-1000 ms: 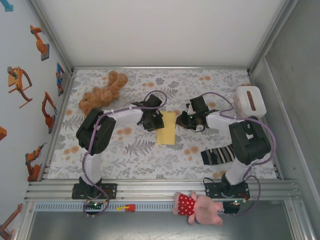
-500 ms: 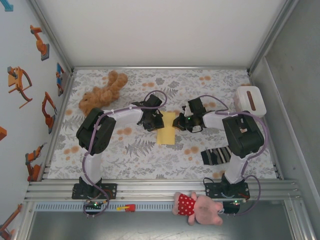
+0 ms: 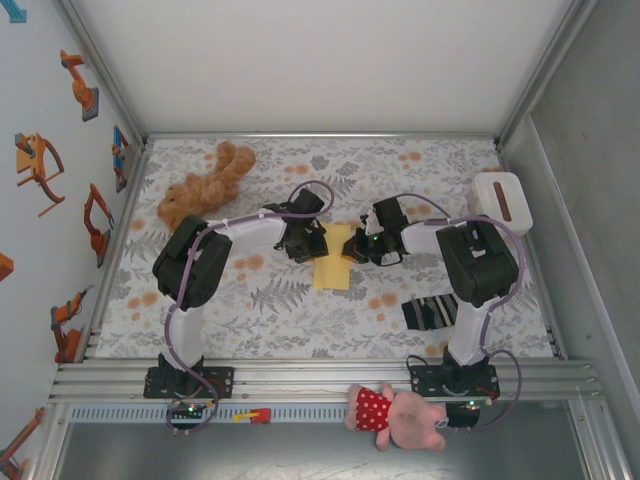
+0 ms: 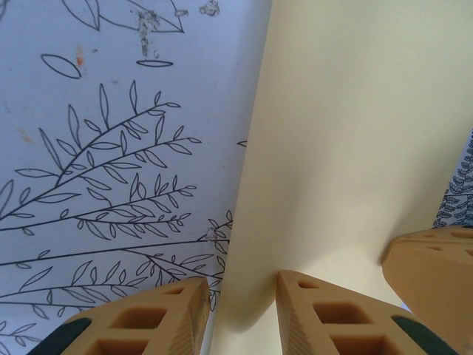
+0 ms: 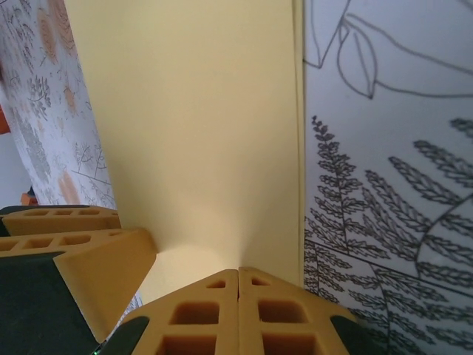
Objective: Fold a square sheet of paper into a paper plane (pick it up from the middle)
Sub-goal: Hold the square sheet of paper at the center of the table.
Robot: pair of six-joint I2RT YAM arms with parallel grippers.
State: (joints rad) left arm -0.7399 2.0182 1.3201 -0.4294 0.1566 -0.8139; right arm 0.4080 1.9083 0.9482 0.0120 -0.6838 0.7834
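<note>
The square sheet of paper [image 3: 333, 262] is pale yellow and lies folded into a narrow strip on the floral cloth between the two arms. Two layered edges run along its right side [image 5: 297, 111]. My right gripper [image 5: 238, 272] is shut, its tips pinching a raised pucker of the sheet near that edge. It reaches in from the right [image 3: 353, 247]. My left gripper [image 4: 240, 285] stands partly open, with the sheet's curled left edge [image 4: 251, 222] rising in the gap. Its right finger [image 4: 325, 310] rests on the paper. A paper plane is out of view.
A brown teddy [image 3: 205, 185] lies at the back left. A white box with a brown slot [image 3: 500, 200] stands at the right. A striped sock [image 3: 435, 310] lies near the right arm's base, and a pink toy in a red dress [image 3: 395, 415] sits on the front rail.
My right gripper has moved left onto the sheet's right side and closed on it. The left arm and its jaws have stayed still.
</note>
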